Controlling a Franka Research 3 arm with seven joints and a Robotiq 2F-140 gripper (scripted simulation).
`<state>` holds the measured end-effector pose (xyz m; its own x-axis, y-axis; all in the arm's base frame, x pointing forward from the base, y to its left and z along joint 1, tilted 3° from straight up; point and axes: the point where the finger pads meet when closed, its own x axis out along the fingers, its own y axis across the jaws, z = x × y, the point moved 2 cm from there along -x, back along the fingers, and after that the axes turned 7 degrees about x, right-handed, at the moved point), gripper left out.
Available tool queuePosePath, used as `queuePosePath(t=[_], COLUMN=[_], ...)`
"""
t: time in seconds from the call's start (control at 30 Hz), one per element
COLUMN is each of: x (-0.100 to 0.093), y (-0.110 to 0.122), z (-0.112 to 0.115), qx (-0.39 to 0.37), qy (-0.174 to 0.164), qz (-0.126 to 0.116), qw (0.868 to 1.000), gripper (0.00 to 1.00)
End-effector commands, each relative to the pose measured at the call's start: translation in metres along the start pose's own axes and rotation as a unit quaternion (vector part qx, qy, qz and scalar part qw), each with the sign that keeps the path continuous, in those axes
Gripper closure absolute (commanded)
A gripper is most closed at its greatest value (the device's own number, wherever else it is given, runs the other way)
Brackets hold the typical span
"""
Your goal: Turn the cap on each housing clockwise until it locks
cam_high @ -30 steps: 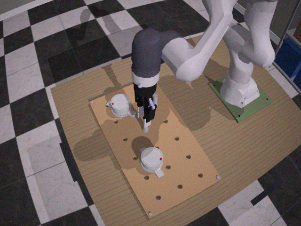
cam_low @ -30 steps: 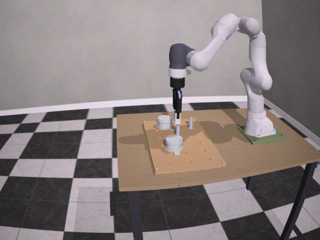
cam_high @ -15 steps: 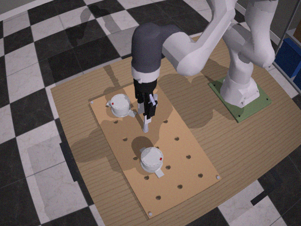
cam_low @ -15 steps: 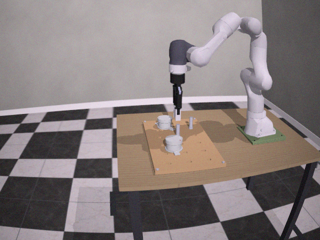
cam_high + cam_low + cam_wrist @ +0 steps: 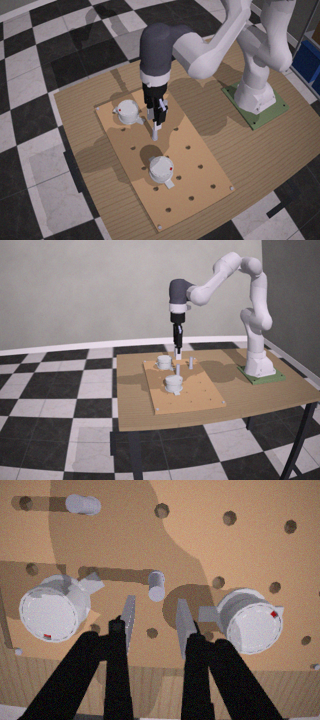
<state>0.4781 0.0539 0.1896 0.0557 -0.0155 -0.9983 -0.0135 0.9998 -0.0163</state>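
Partly open and holding nothing, the gripper (image 5: 156, 122) (image 5: 178, 357) (image 5: 156, 609) should centre squarely over either flanking cap (image 5: 161, 165) (image 5: 173, 379) (image 5: 254, 628) before descending.

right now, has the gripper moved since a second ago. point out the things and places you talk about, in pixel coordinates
Yes, up: in the exterior view, the gripper (image 5: 153, 121) (image 5: 178, 357) (image 5: 156, 609) is higher against the nearer peg (image 5: 154, 135) (image 5: 177, 369) (image 5: 156, 587).
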Motion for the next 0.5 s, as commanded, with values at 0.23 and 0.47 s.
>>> queuePosePath(t=[0.23,0.47], x=[-0.001,-0.002], y=[-0.036,-0.124], z=[0.021,0.056], qx=[-0.148,-0.206], qy=[0.002,-0.006], qz=[0.003,-0.017], qw=[0.989,0.978], gripper=[0.64,0.64])
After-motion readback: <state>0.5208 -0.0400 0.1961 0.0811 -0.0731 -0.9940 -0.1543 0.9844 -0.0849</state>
